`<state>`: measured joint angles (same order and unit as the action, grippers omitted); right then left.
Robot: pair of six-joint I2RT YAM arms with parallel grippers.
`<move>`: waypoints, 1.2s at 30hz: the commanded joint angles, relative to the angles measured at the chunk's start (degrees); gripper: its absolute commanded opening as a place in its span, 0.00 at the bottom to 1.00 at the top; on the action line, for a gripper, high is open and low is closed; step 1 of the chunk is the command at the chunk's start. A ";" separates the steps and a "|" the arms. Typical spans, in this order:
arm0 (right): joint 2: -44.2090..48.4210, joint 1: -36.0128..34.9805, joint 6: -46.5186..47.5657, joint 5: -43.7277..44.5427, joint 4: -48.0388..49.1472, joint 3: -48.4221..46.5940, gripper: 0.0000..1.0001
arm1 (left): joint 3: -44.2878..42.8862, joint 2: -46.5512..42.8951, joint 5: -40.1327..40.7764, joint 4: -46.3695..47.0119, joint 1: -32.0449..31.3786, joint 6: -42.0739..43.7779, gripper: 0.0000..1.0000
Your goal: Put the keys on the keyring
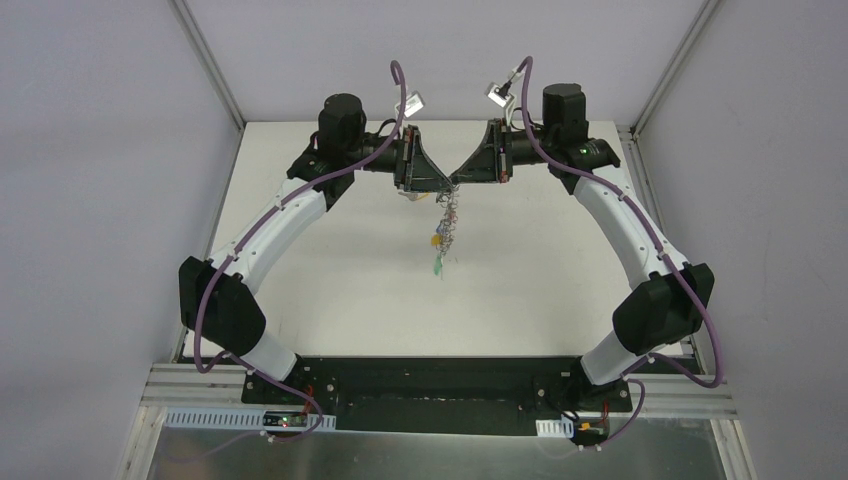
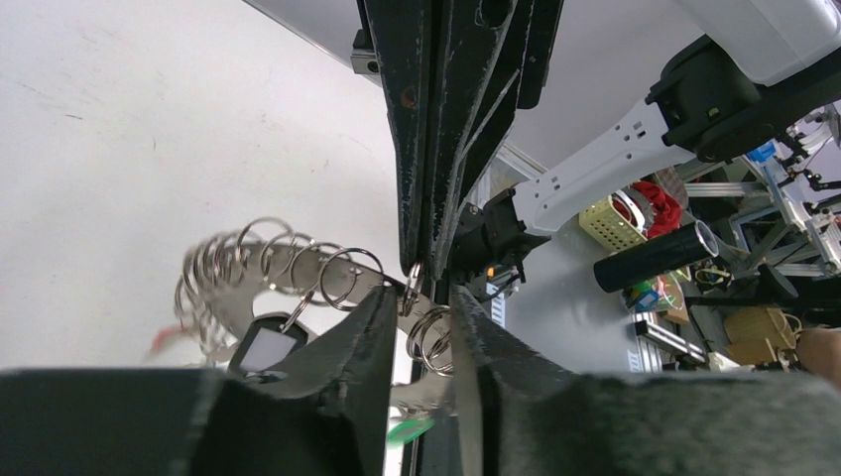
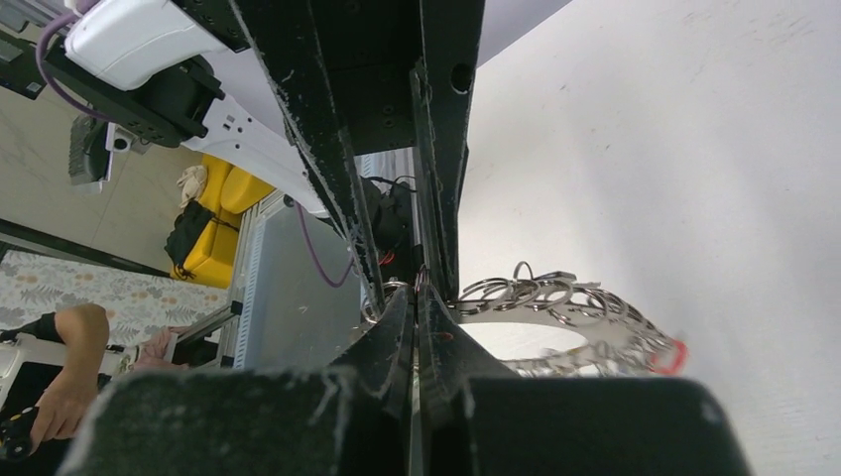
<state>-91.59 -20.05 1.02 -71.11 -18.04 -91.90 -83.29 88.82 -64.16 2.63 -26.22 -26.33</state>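
Two white arms with black joints arch in from left and right, meeting tip to tip above the far middle of the matte white tabletop (image 1: pixel 330 270). The right end effector (image 3: pixel 415 332) is pressed together on the rim of the keyring (image 3: pixel 555 317), a flat grey metal band fringed with shiny wire loops (image 2: pixel 342 273). It hangs in the air. The left end effector (image 2: pixel 424 332) stands slightly apart, with loops in its gap. Yellow and green keys (image 1: pixel 437 242) dangle beneath.
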 commanded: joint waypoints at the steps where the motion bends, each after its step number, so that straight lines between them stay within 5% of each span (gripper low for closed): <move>1: 2.15 0.11 2.41 2.10 0.17 -1.57 0.00 | 0.02 -1.72 -1.16 0.50 0.91 0.22 0.33; 13: 6.69 -6.13 12.49 31.35 -11.40 -2.21 0.00 | -9.59 -0.81 11.29 -23.49 4.85 17.57 0.63; 23: 9.88 -13.24 12.36 53.10 -11.89 -0.65 0.00 | -11.64 2.12 17.19 -26.76 4.06 22.27 0.57; 36: 10.50 -20.23 13.09 69.78 -10.90 0.57 0.00 | -12.31 4.03 19.69 -27.13 1.99 26.83 0.50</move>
<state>-83.83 -38.83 13.32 -7.92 -31.33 -91.18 -93.41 92.79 -45.39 -24.93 -23.33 -2.96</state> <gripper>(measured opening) 0.006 0.512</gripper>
